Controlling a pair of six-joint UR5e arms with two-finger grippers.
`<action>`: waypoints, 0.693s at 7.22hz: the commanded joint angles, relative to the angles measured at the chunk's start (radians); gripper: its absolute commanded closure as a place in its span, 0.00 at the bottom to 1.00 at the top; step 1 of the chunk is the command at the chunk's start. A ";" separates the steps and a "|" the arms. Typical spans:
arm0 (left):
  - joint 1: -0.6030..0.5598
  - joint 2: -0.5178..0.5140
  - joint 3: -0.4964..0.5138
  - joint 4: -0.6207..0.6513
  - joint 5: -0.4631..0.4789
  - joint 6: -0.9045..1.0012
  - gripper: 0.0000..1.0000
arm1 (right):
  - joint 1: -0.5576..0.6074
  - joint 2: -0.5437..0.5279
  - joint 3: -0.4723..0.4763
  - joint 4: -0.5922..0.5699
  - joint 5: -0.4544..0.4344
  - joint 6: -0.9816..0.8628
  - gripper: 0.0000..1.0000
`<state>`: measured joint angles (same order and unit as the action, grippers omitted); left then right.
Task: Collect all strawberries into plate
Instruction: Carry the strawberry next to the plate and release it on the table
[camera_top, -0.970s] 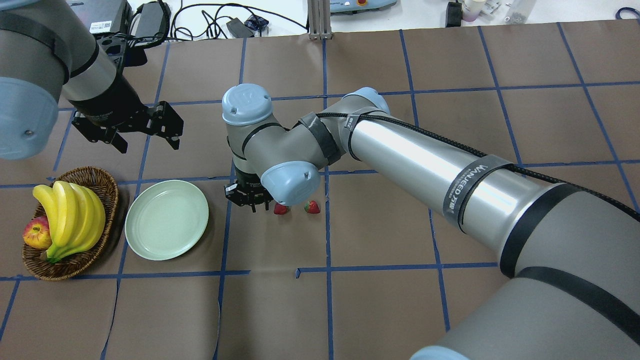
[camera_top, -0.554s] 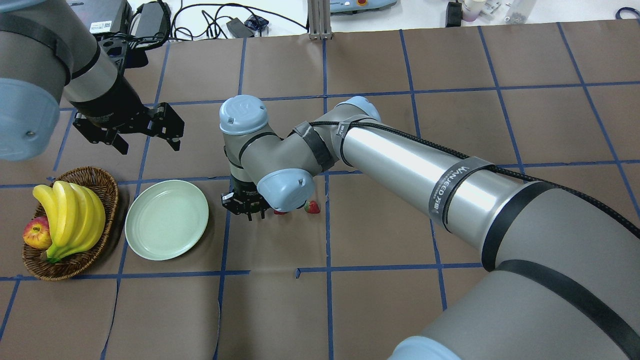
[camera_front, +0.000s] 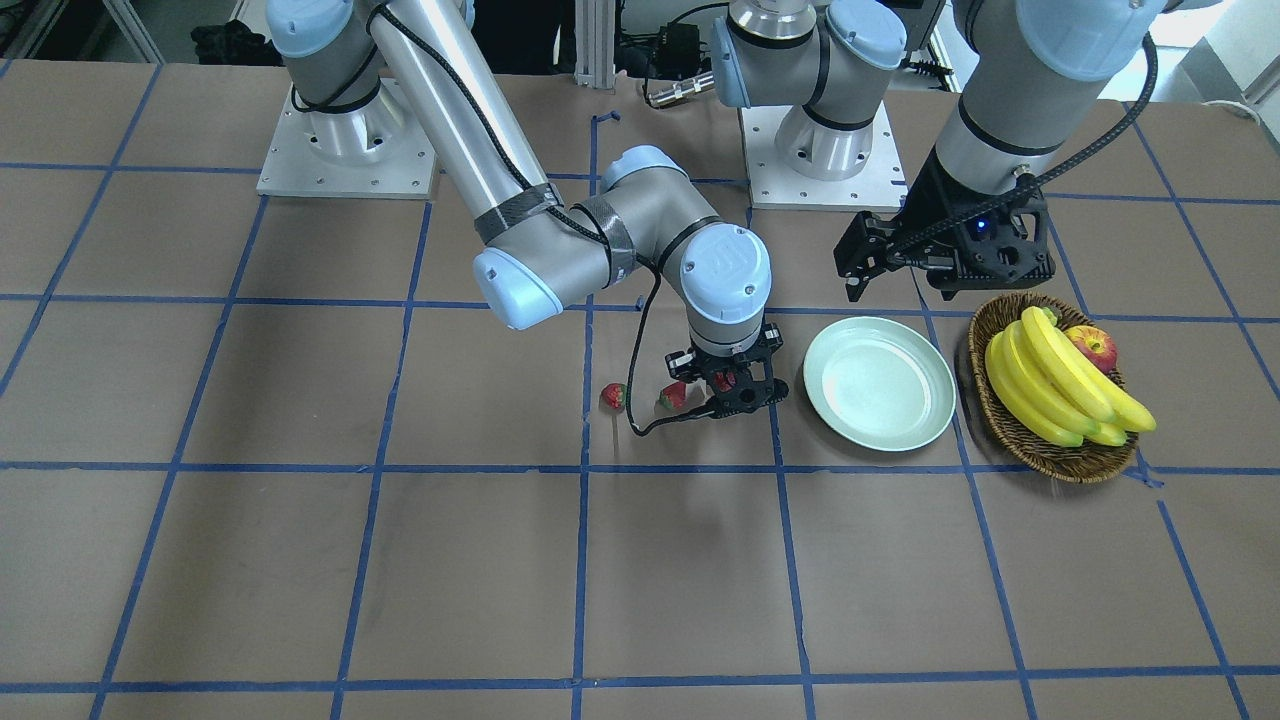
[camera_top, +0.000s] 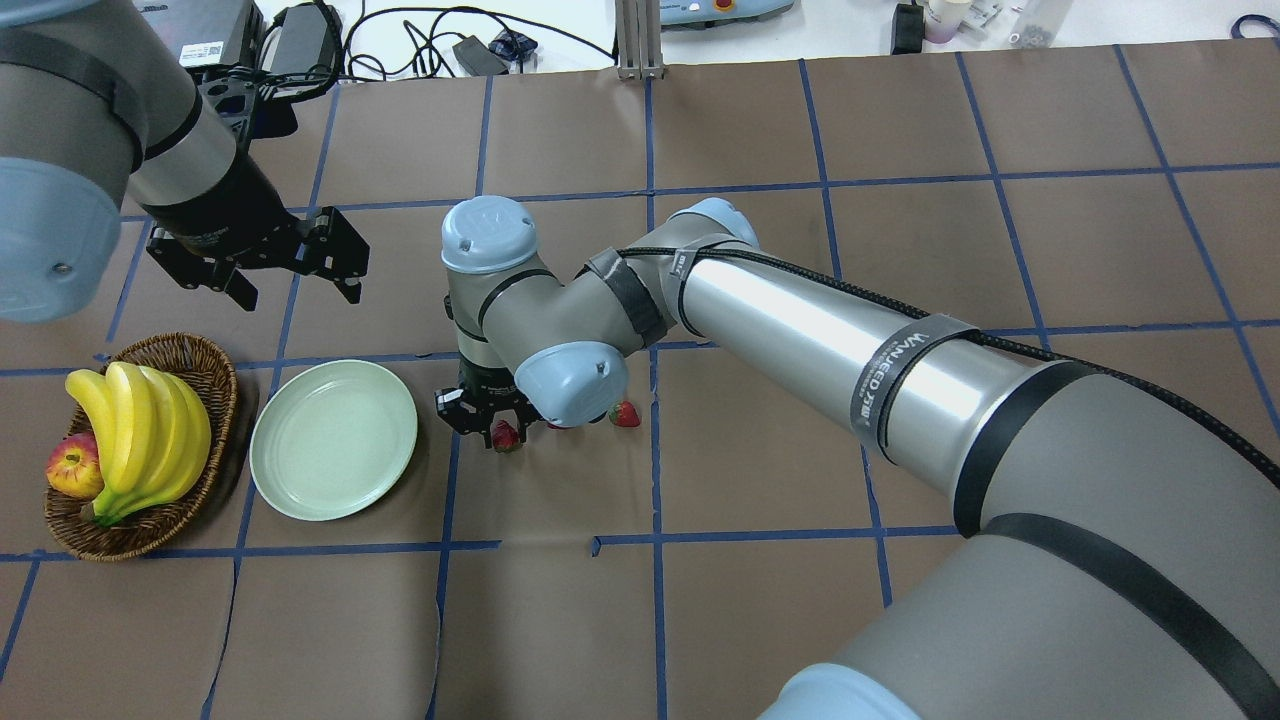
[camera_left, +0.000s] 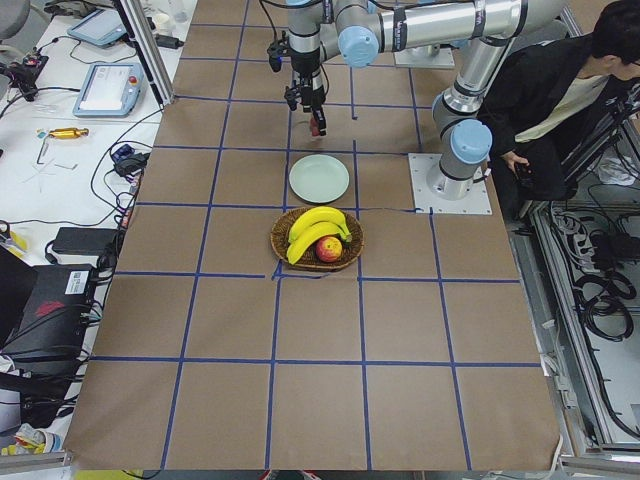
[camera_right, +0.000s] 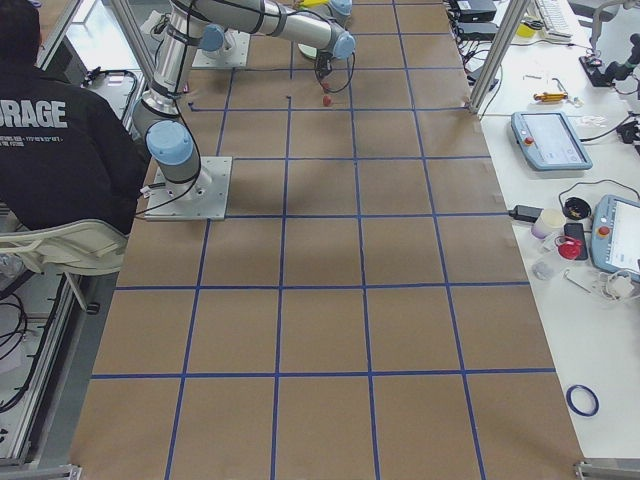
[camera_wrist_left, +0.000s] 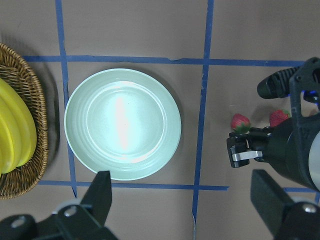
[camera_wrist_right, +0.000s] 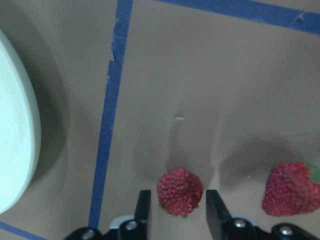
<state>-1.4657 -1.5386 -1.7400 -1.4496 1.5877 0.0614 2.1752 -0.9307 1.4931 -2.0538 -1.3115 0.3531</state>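
My right gripper (camera_wrist_right: 179, 212) is opening around one small red strawberry (camera_wrist_right: 180, 192) on the brown paper, to the right of the pale green plate (camera_top: 333, 440) in the overhead view. Its fingers (camera_wrist_right: 143, 210) stand loosely at the berry's two sides. A second strawberry (camera_wrist_right: 290, 195) lies on the table close by, and a third strawberry (camera_front: 613, 396) lies a bit farther from the plate. The plate holds nothing. My left gripper (camera_top: 298, 290) hovers open beyond the plate, with nothing between its fingers.
A wicker basket (camera_top: 215, 372) with bananas (camera_top: 140, 430) and an apple (camera_top: 72, 465) stands left of the plate. The right arm's forearm (camera_top: 830, 340) stretches across the table's middle. Cables and devices lie past the far edge.
The right gripper has dropped over the strawberries, shifted slightly toward the plate and opened a little around one. The left arm has stayed put.
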 joint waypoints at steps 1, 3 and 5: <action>0.001 0.000 -0.001 0.000 0.000 0.000 0.00 | 0.000 -0.007 0.002 0.001 -0.005 0.003 0.30; 0.001 0.000 -0.001 -0.002 0.000 0.000 0.00 | -0.002 -0.063 0.001 0.012 -0.031 0.006 0.01; -0.002 0.000 -0.001 0.000 -0.002 0.000 0.00 | -0.017 -0.115 -0.004 0.056 -0.092 -0.002 0.00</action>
<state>-1.4656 -1.5385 -1.7410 -1.4501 1.5873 0.0614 2.1685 -1.0163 1.4925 -2.0235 -1.3754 0.3543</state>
